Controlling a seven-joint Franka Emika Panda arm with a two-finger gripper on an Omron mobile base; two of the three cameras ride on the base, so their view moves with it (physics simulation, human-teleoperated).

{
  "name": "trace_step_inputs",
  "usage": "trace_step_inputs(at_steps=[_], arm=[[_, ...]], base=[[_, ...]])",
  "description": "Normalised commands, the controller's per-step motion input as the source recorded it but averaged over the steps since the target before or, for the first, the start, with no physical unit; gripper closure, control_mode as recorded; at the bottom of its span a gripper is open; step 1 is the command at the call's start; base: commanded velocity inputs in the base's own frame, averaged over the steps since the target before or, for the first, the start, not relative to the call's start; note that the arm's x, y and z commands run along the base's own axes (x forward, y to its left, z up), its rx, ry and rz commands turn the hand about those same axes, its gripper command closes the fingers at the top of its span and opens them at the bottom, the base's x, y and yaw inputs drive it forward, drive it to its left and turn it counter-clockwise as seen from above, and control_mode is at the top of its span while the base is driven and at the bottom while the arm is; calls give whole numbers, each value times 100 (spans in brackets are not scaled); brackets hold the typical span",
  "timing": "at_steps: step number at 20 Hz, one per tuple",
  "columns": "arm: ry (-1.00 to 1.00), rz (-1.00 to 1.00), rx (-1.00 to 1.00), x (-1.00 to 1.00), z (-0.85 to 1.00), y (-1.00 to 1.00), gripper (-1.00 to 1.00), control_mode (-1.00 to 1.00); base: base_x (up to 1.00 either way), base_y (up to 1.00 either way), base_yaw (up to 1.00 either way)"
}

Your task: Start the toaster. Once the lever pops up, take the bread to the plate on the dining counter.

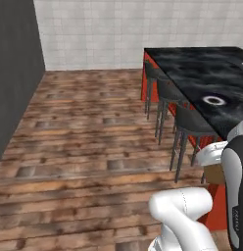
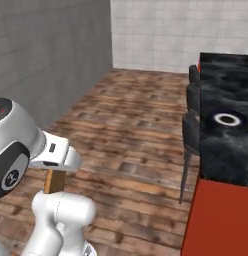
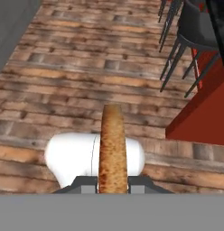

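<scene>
Item: two-finger dark gripper (image 3: 113, 182), jaws drawn narrow on the tan-brown, roughly square slice of bread (image 3: 112, 146); the slice stands edge-on between the fingers and points away from the hand, a hold that likely keeps it steady while the base drives. In the side views the bread (image 1: 215, 173) (image 2: 54, 181) hangs just under the hand, low and close to the robot's body, over wooden plank floor.

Item: small round dark navy plate with a white inner ring (image 1: 213, 100) (image 2: 228, 119), lying bare on the broad black marble dining counter with white veins and red base (image 1: 202, 68) (image 2: 226, 160), well apart from the bread.

Item: dark stools (image 1: 184, 122), ranged along the counter's near side.

Stage, as judged: carrying; delivery not yet made.
</scene>
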Motion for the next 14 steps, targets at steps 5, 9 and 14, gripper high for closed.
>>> trace_step_inputs(at_steps=[5, 9, 14], arm=[[0, 0, 0, 0, 0, 0, 100, 100], [0, 0, 0, 0, 0, 0, 100, 100], [0, 0, 0, 0, 0, 0, 100, 100]], base=[[67, 73, -72], [64, 73, -72], [65, 74, -72]])
